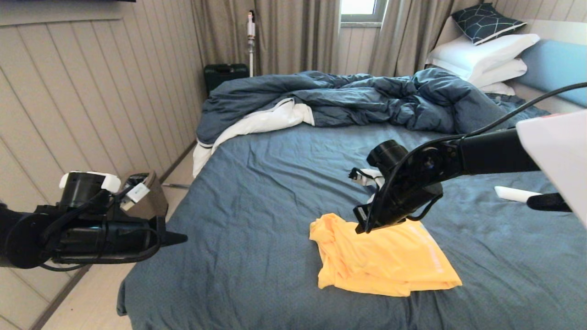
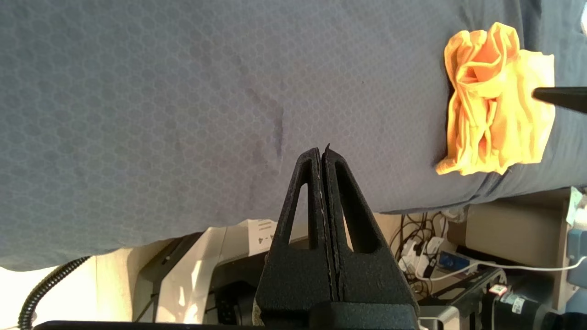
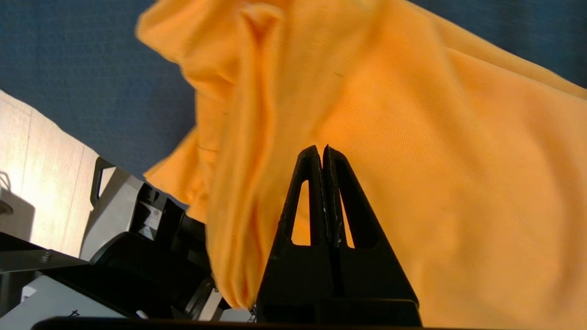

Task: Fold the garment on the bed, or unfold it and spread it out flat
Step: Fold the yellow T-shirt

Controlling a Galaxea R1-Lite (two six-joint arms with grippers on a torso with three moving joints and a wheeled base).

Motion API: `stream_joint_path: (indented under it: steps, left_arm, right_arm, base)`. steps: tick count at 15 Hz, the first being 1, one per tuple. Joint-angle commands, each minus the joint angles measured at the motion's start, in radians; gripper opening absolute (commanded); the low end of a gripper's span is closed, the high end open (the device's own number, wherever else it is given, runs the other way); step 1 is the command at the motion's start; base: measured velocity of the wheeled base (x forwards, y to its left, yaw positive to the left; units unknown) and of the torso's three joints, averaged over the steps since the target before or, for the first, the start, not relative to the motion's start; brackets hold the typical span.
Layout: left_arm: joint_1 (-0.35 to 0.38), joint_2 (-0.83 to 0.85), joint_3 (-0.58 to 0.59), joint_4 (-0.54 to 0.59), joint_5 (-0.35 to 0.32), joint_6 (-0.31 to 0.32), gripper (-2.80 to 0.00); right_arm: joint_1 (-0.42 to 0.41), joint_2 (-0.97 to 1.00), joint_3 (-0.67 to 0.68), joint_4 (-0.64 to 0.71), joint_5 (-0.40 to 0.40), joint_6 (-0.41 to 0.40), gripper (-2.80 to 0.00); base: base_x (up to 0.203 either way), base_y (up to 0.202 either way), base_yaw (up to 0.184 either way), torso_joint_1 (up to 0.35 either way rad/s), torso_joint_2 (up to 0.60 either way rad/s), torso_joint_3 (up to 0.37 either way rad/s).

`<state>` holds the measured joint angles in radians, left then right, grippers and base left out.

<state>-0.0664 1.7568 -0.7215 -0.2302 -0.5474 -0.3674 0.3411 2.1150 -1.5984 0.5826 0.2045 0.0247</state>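
Observation:
The garment [image 1: 385,261], a bright yellow T-shirt, lies loosely folded and rumpled on the bed [image 1: 275,192] near its front edge; it also shows in the left wrist view [image 2: 495,101]. My right gripper [image 1: 361,229] points down at the garment's far edge. In the right wrist view this gripper [image 3: 320,147] is shut, its tips against the yellow cloth [image 3: 412,114], and no fabric shows between the jaws. My left gripper [image 1: 183,238] hangs shut and empty beside the bed's left edge, its closed tips [image 2: 322,149] level with the sheet.
A rumpled dark blue duvet [image 1: 357,96] covers the far half of the bed, with white pillows [image 1: 481,59] stacked at the far right. A white object [image 1: 511,194] lies on the sheet at the right. A bin [image 1: 149,197] stands on the floor left of the bed.

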Motion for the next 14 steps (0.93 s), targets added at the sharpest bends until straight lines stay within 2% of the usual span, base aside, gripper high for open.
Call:
stream_joint_path:
  steps: [1, 8, 12, 14]
  left_arm:
    - [-0.013, 0.004, 0.003, -0.001, -0.003, -0.002, -2.8]
    - [-0.035, 0.0, 0.016, -0.001, -0.003, -0.002, -2.8]
    - [-0.035, -0.002, 0.017, -0.001, -0.003, -0.001, -2.8]
    - [-0.036, 0.0, 0.019, -0.001, -0.004, -0.001, -2.8]
  right_arm:
    - [0.032, 0.042, -0.013, 0.003, 0.001, 0.0, -2.8]
    - [0.177, 0.12, -0.098, 0.003, -0.028, 0.033, -2.8]
    - [0.18, 0.081, -0.099, 0.003, -0.028, 0.035, -2.8]
    - [0.17, 0.031, -0.05, 0.003, -0.027, 0.048, -2.8]
  base:
    - [0.0, 0.0, 0.0, 0.0, 0.0, 0.0]
    - [0.0, 0.0, 0.0, 0.0, 0.0, 0.0]
    - [0.0, 0.0, 0.0, 0.0, 0.0, 0.0]
    - [0.0, 0.0, 0.0, 0.0, 0.0, 0.0]
